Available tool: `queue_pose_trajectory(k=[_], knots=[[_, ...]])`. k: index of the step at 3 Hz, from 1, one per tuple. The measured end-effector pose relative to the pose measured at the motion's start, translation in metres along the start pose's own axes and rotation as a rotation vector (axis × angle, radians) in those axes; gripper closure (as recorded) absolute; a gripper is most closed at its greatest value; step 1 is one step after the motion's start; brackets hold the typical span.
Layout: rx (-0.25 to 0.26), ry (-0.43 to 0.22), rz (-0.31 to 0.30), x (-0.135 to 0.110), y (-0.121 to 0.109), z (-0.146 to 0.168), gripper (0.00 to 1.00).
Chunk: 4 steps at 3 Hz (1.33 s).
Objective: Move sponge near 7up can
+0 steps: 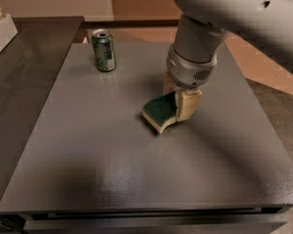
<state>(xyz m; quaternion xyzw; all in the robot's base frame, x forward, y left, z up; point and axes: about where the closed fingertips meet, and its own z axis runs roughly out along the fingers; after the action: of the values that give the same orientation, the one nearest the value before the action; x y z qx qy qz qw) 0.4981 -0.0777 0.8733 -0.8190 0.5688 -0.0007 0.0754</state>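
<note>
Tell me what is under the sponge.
Only grey tabletop shows under the sponge, which the gripper holds tilted by one end, near the middle. The spot directly beneath is covered, so whether its low corner touches cannot be told.

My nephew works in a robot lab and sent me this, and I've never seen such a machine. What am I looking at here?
The big pale shape at the upper right is the robot's arm, the only one it has. There is a single picture, looking down from above onto a grey table. Where the camera is mounted isn't known.

At the arm's lower end, near the middle of the table, is its hand. Its two tan fingers are closed on one end of a sponge, dark green on top and pale yellow underneath. The sponge is tilted, and I cannot tell whether its lower corner touches the table.

Toward the back left stands the 7up can, upright and well apart from the sponge.
</note>
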Motion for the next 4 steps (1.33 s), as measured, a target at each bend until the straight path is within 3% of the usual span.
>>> queue_pose_trajectory(k=[2,4], knots=[[0.102,0.066,0.245,0.075,-0.062,-0.025,1.00],[0.102,0.116,0.414,0.152,-0.067,-0.010,1.00]])
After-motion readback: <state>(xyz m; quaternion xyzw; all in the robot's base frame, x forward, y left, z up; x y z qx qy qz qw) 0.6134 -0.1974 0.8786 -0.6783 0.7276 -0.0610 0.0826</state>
